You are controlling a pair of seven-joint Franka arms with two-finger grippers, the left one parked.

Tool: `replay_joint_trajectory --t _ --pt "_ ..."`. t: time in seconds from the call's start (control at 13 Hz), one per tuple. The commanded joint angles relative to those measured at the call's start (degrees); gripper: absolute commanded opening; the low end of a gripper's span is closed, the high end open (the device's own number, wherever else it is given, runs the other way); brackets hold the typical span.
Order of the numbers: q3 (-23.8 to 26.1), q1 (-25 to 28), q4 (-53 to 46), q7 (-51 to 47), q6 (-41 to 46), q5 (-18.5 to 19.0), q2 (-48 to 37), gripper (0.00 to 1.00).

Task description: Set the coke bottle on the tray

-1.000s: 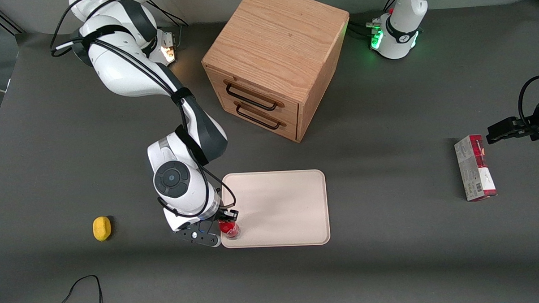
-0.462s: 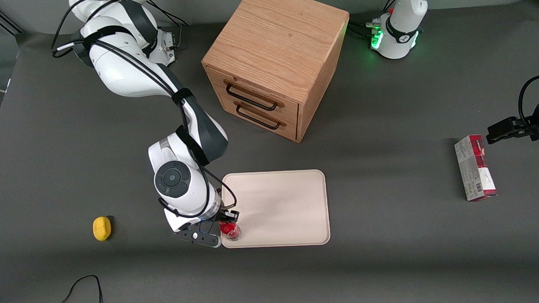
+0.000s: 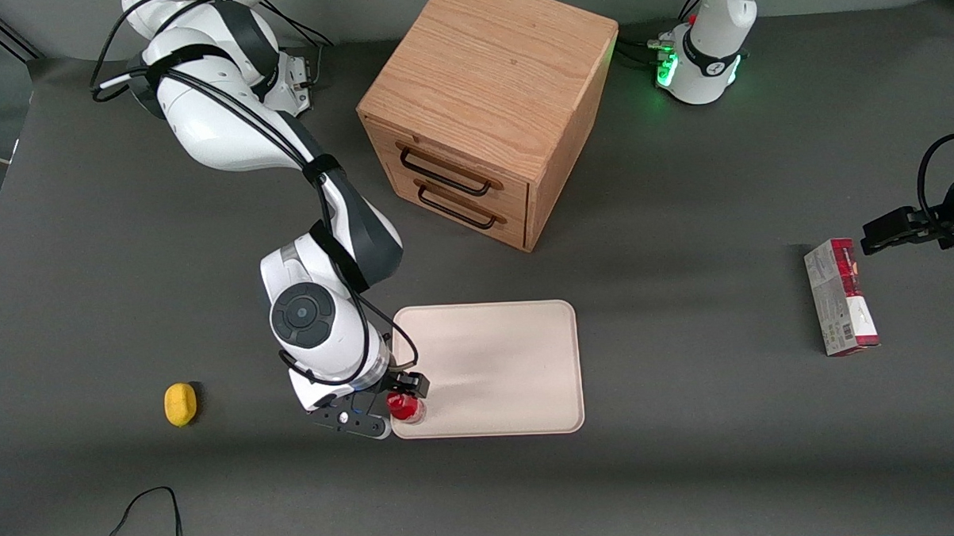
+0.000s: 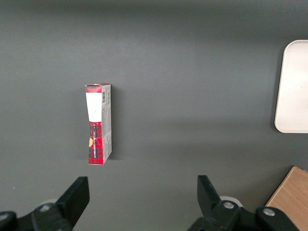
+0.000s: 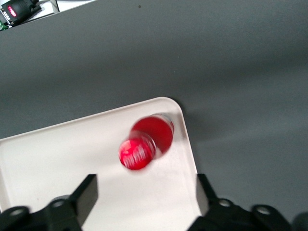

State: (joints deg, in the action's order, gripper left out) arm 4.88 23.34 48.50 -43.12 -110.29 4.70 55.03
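The coke bottle (image 3: 406, 408) stands upright on the tray (image 3: 496, 362), in the corner nearest the front camera toward the working arm's end. The gripper (image 3: 400, 396) hangs just above it, its 2 fingers (image 5: 86, 192) spread wide and clear of the bottle's cap. Farther from the camera sits a wooden cabinet (image 3: 483, 109) with 2 drawers. A yellow lemon (image 3: 180, 404) lies toward the working arm's end, and a red-and-grey carton (image 3: 841, 296) toward the parked arm's.

We see a glossy white arm (image 3: 226, 126) with dark grey joints. Black cables run along it. Its gripper (image 3: 394, 394), above the tray's corner nearest the camera, is black.
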Motion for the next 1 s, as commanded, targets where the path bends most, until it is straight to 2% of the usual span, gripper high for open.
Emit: replay_joint_trajectory --t 0.0,0.46,0.54,0.69,0.77,0.92 --pt "-0.3 0.6 -2.0 -1.8 0.5 1.4 0.9 1.00" --pt "-0.4 0.5 -2.0 -1.8 0.6 1.4 0.5 1.00" --pt "-0.4 0.4 -1.8 -1.6 1.8 1.4 -0.1 1.00" --pt "-0.1 -0.7 -0.6 2.6 10.1 0.6 -5.0 1.00" --pt "-0.1 -1.0 2.9 4.6 13.5 0.1 -8.4 1.00" --pt "-0.1 -3.1 15.7 8.7 12.5 -1.0 -17.6 1.00"
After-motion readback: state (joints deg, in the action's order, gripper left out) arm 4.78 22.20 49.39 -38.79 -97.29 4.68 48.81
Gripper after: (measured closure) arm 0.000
